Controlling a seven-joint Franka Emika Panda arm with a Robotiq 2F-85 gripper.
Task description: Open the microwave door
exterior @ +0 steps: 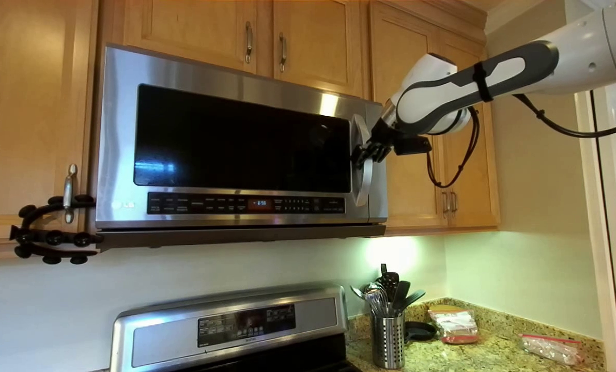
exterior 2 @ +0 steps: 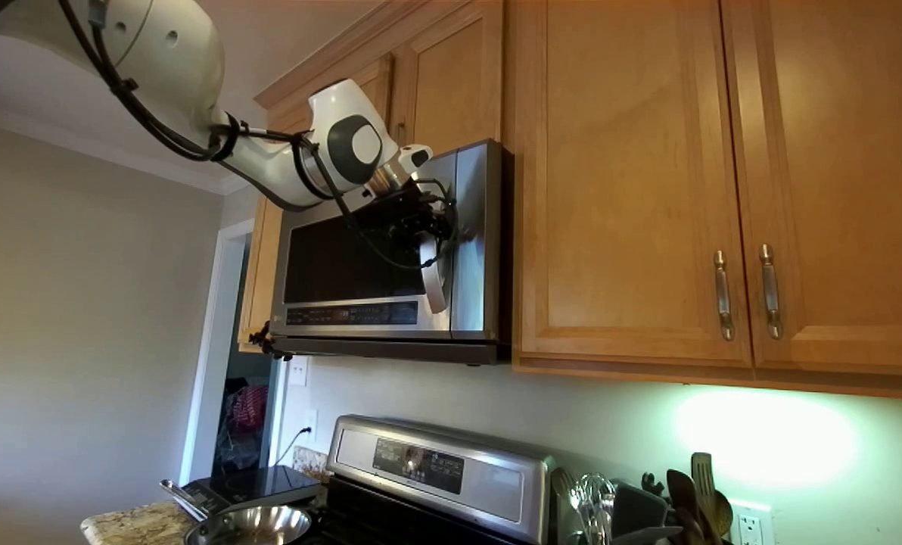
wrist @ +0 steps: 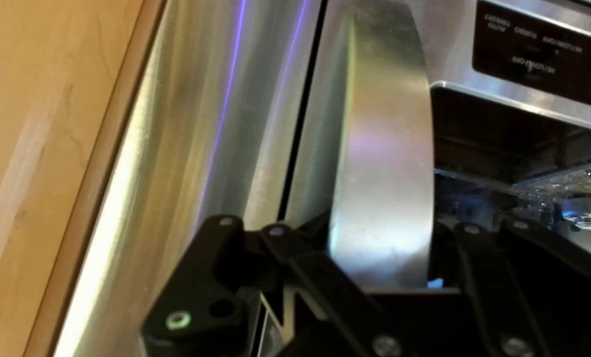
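Note:
The microwave door (exterior: 241,142) has a steel frame and a dark glossy window, and it looks closed in both exterior views (exterior 2: 326,265). Its curved vertical steel handle (exterior: 364,186) is at the right edge and also shows in an exterior view (exterior 2: 433,280). In the wrist view the handle (wrist: 387,139) runs down between the fingers, beside a thin dark seam at the door's edge. My black gripper (wrist: 381,240) is around the handle, with a finger against each side; it also shows at the handle in both exterior views (exterior: 366,152) (exterior 2: 421,223). The fingertips are hidden behind the handle.
Wooden cabinets (exterior: 406,67) stand above and beside the microwave. A steel stove panel (exterior: 316,312) is below. A utensil holder (exterior: 389,341) stands on the counter. A black flexible tripod (exterior: 52,237) clings to the microwave's far left. A pan (exterior 2: 258,522) sits on the stove.

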